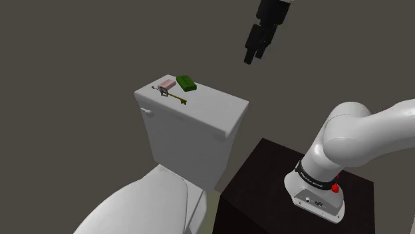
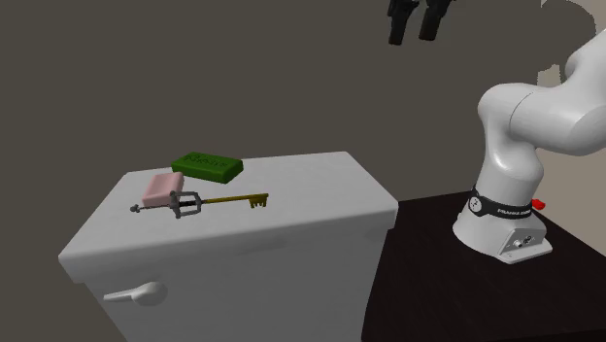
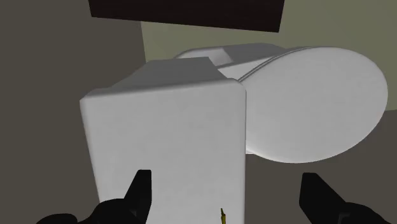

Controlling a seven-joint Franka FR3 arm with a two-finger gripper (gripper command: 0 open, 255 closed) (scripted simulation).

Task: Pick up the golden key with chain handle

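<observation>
Shoulder view: the all-black two-finger hand hangs high in the air, above & toward the view's right of the white rectangular toilet tank lid. The slim golden key, w/ dark guard & chain handle, lies flat on the tank lid near its far-left end, just in front of a small pink block & a green rectangular block. So the key sits down & to the view's left of the hand, well apart. Its long axis slants from the handle by the pink block to the toothed tip at the view's lower right. Second exterior view: hand at the top, fingers spread w/ nothing btwn them. Key runs along the tank lid lengthwise, teeth pointing to the view's right, toward the arm's dark box stand. Guard & chain point to the view's left; the guard is touching or just beside the pink block, can't tell which. Green block lies just behind. Wrist view: hand looks down on the tank lid, fingers wide apart, & a sliver of the key shows btwn them. Judgement: approach not begun; the next move calls for a long drop toward the lid's far-left end, w/ the fingers set across the thin shaft, i.e. square to its long axis.
</observation>
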